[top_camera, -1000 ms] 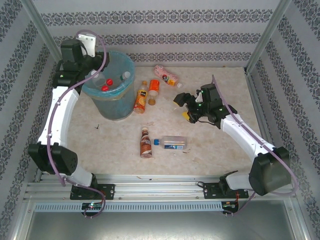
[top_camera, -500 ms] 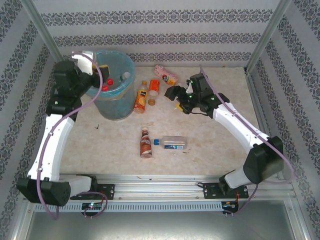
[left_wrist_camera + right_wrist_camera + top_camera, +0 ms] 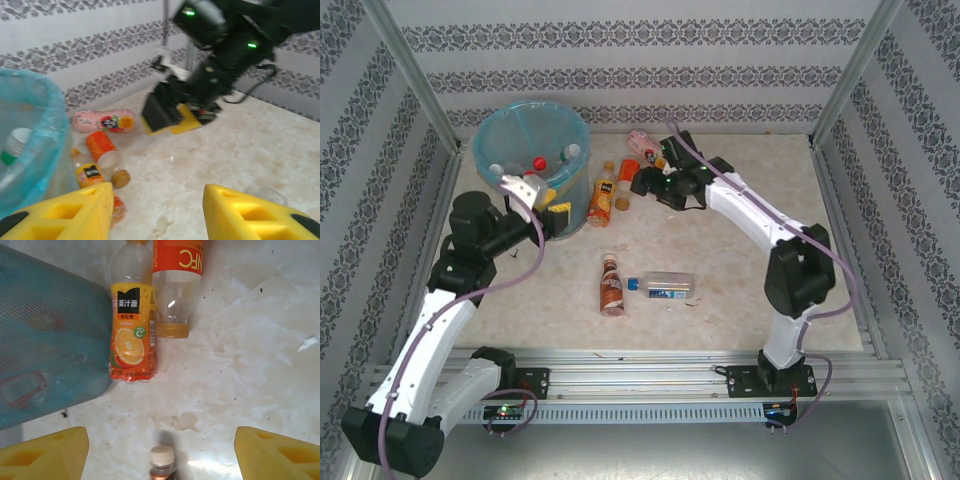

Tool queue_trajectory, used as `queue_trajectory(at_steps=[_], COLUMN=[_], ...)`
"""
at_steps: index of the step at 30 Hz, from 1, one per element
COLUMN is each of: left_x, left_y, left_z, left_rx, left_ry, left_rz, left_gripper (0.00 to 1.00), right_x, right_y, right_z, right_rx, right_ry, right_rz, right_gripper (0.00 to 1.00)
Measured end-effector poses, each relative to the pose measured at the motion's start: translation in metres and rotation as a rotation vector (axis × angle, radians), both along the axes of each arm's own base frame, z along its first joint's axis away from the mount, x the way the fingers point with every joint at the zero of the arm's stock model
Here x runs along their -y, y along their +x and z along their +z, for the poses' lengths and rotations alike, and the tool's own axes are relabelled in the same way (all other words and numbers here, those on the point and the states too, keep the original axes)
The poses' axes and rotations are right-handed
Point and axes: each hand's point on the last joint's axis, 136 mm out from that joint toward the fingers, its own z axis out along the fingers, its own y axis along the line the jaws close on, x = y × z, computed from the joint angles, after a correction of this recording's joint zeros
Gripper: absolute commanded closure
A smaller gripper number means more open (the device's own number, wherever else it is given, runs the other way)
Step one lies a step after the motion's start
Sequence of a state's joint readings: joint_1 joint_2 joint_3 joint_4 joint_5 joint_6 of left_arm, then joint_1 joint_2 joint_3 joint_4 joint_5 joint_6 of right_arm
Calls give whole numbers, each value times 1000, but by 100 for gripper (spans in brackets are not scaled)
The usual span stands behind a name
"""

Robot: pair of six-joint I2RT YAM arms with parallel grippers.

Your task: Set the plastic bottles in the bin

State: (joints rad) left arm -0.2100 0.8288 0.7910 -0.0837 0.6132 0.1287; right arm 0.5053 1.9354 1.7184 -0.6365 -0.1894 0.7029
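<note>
You are holding right jaws and left jaws open and empty, the orange juice bottle (image 3: 131, 342) lying at the counter's 11 o'clock just beside the bin (image 3: 45, 340), so closing off-centre risks dragging the touching NFC bottle (image 3: 172, 285) along.

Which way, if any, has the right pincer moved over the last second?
Yes. In the top view the right pincer went left and toward the far wall, closing on the bin. It now hangs open by the orange bottles.

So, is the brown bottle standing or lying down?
Lying down: the brown bottle rests on its side, flat on the table.
</note>
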Motion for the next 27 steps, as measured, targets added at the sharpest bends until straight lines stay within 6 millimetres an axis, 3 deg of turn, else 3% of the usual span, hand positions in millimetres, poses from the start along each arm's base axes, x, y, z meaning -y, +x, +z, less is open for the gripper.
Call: queue_trajectory(at_steps=[8, 17, 27], left_x=[2, -3, -3], left_y=[-1, 0, -1], left_z=[-40, -26, -29], left_rx=[-2, 74, 80], left_ry=[2, -5, 0], left_rz=[-8, 34, 42], left_gripper=[41, 41, 40], right_x=[-3, -21, -32], right_y=[33, 76, 110], right_z=[-26, -55, -91], right_rx=[27, 35, 12], right_ry=[-152, -180, -151], right_rz=[60, 62, -33], right_gripper=[23, 22, 21])
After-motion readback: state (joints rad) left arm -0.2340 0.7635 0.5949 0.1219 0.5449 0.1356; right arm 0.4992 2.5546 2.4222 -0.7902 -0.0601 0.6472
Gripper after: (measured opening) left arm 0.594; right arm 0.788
